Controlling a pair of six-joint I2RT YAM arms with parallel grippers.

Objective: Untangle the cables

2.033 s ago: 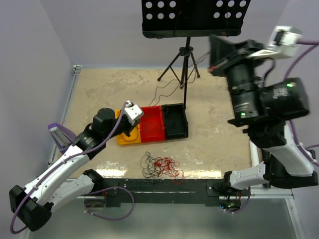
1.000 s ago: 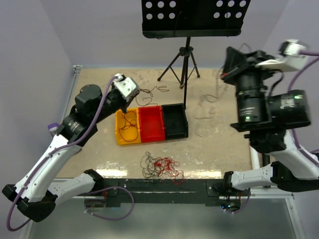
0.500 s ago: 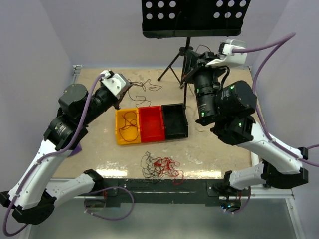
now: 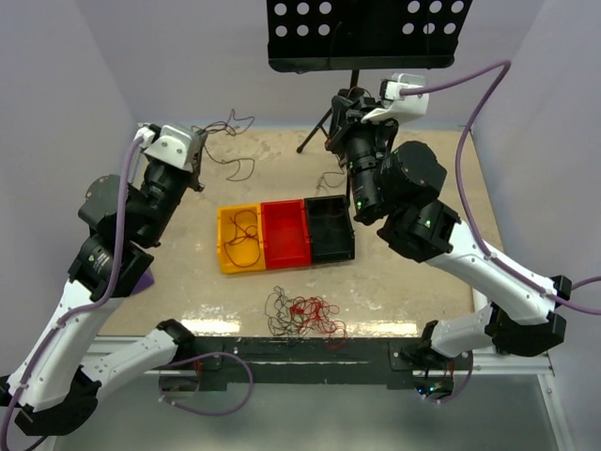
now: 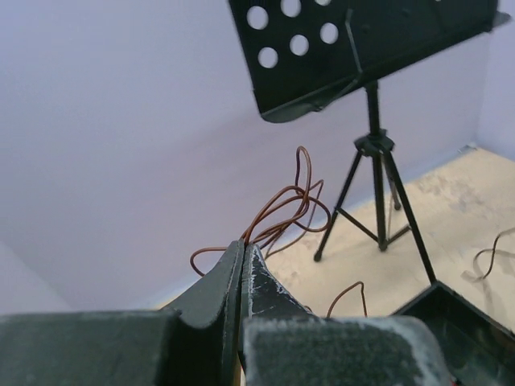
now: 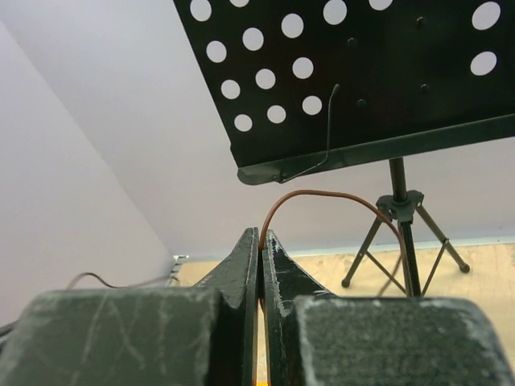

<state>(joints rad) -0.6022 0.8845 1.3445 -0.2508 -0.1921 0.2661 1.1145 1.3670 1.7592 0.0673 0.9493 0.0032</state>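
Observation:
A fist-sized tangle of red and dark cables (image 4: 302, 315) lies near the table's front edge. My left gripper (image 4: 197, 155) is raised at the back left. In the left wrist view the left gripper (image 5: 243, 246) is shut on a thin brown cable (image 5: 298, 193) that curls up from its tips. My right gripper (image 4: 336, 113) is raised in front of the music stand. In the right wrist view the right gripper (image 6: 261, 234) is shut on another brown cable (image 6: 322, 195) arching to the right. Loose brown loops (image 4: 239, 169) hang below the left gripper.
Three joined trays sit mid-table: yellow (image 4: 225, 258) holding a dark brown cable, red (image 4: 285, 258), black (image 4: 349, 235). A black perforated music stand (image 4: 362, 33) on a tripod (image 4: 315, 141) stands at the back. Lilac walls enclose the table.
My left arm has swung up and back to the left, carrying its brown cable. My right arm has swung left toward the music stand with its cable. The tangle has not moved.

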